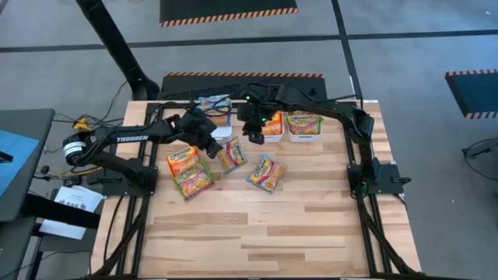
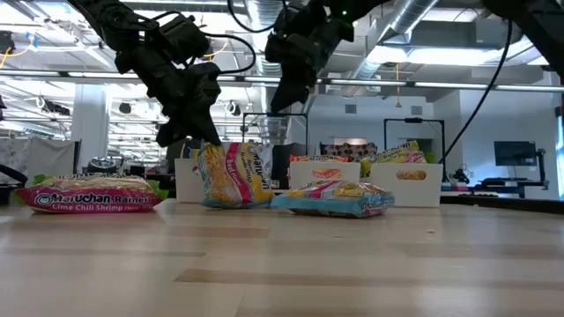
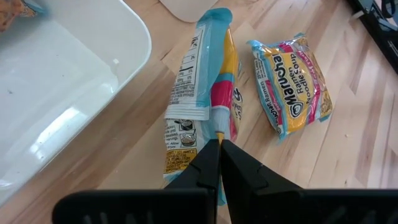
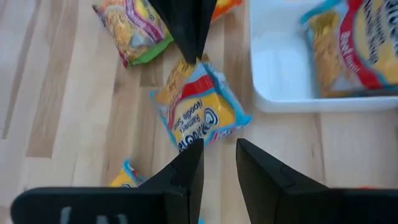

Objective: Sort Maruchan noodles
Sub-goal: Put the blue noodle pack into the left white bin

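Three white bins sit in a row at the far side of the tabletop [image 1: 257, 233]. Left bin [image 1: 220, 128] holds a blue-edged packet [image 1: 214, 103] at its far end, near part bare white. Middle bin [image 1: 272, 132] has an orange packet [image 1: 273, 120]; right bin [image 1: 305, 134] has a green-edged packet [image 1: 303, 121].

Loose Maruchan noodles lie just in front of the bins: an orange-edged packet [image 1: 184, 159] and a green-edged packet [image 1: 193, 181] (label "Lime Chili Shrimp" in the low view) touching each other at left, and a blue-edged packet lying flat [image 1: 265, 172] at right. Near half of the tabletop is bare wood, wide room out to the near and side edges.

Left gripper [image 3: 219, 144] is clamped shut on the seam edge of a blue-and-red edged packet [image 1: 231, 154], held up on edge, its lower end at the tabletop, just beside the left bin's near corner. Nutrition print faces the left wrist camera.

Right gripper [image 4: 219, 149] hangs above the spot between left and middle bins, fingers apart, holding nothing; the held packet shows below it.
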You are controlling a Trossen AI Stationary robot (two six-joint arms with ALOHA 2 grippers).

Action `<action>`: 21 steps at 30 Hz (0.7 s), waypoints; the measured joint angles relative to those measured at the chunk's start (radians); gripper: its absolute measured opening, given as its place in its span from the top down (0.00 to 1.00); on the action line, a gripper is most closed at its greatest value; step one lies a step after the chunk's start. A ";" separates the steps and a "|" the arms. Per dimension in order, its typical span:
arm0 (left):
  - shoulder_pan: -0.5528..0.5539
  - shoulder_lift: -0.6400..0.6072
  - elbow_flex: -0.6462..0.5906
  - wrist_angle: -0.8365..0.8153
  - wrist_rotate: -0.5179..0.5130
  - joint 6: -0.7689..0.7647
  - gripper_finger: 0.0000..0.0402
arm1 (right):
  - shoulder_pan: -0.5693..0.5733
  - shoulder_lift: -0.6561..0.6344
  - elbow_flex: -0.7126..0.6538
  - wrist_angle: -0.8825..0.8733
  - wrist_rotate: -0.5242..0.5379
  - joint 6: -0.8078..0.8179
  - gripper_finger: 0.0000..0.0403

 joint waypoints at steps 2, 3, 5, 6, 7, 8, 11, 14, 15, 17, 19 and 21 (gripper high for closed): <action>0.000 0.000 0.000 -0.001 0.000 0.000 1.00 | 0.005 0.001 0.000 0.001 0.006 -0.012 0.70; 0.000 0.000 0.000 -0.002 0.000 -0.001 1.00 | 0.008 -0.001 0.000 0.004 0.008 -0.026 0.70; 0.000 0.000 0.000 -0.003 0.000 -0.001 1.00 | 0.014 -0.001 0.001 0.004 0.010 -0.049 0.68; 0.000 0.000 0.000 -0.003 0.000 -0.001 1.00 | 0.017 -0.001 0.001 0.004 0.010 -0.050 0.67; 0.000 0.000 0.000 -0.004 0.000 -0.004 1.00 | 0.019 -0.001 0.001 0.004 0.010 -0.048 0.65; 0.000 0.000 0.000 -0.004 0.000 -0.005 1.00 | 0.021 -0.001 0.001 0.006 0.008 -0.042 0.64; 0.000 0.000 0.000 -0.004 0.000 -0.005 1.00 | 0.021 -0.001 0.001 0.004 0.003 -0.027 0.57; 0.000 0.000 0.000 -0.004 0.000 -0.005 1.00 | 0.020 0.007 0.001 0.014 0.003 -0.054 0.49; 0.000 0.000 0.000 -0.004 0.000 -0.004 1.00 | 0.020 0.017 0.000 0.032 0.001 -0.061 0.47; 0.000 0.000 0.000 -0.004 0.001 0.000 1.00 | 0.017 0.031 -0.012 0.034 -0.019 -0.064 0.43; 0.000 0.000 0.000 -0.006 0.001 0.000 1.00 | 0.015 0.059 -0.012 0.050 -0.025 -0.060 0.42; 0.000 0.000 0.000 -0.006 0.001 0.001 1.00 | 0.011 0.080 -0.012 0.050 -0.028 -0.056 0.42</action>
